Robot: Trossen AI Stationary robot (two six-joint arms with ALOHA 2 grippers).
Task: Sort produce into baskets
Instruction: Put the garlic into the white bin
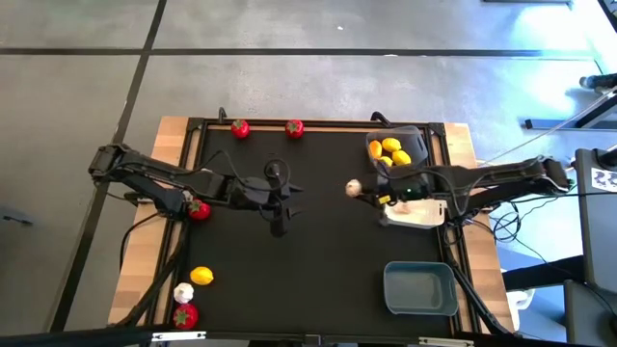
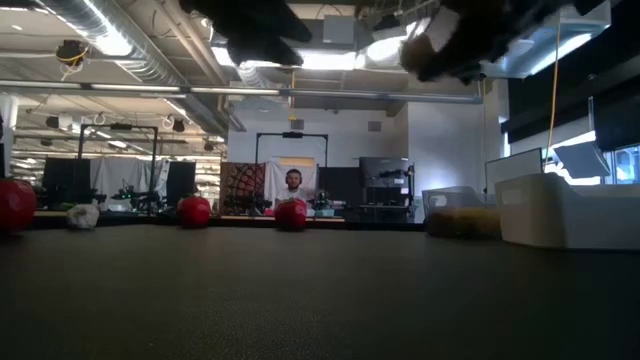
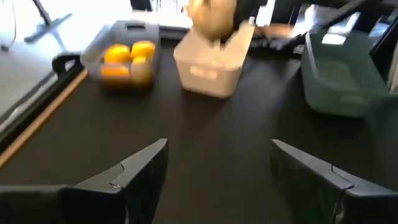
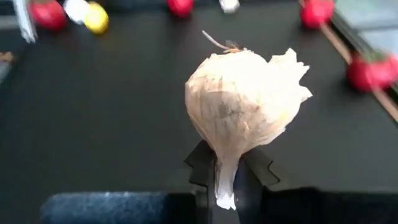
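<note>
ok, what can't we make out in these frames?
- White basket contents: high view, right arm covers it; low view shows only its wall.
- Right gripper in low view: blurred, cut off by the top edge.
- Red fruit: high view, left arm partly overlaps it.

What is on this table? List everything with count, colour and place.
red fruits: four, red; two at the far edge, one by the left arm, one near left corner.
lemons: yellow; one loose near left, several in the clear grey basket.
garlic bulbs: two, white; one near left, one held.
white basket: one, under the right arm.
blue-grey basket: one, near right.
left gripper: open, mid-table.
right gripper: shut on garlic.
</note>
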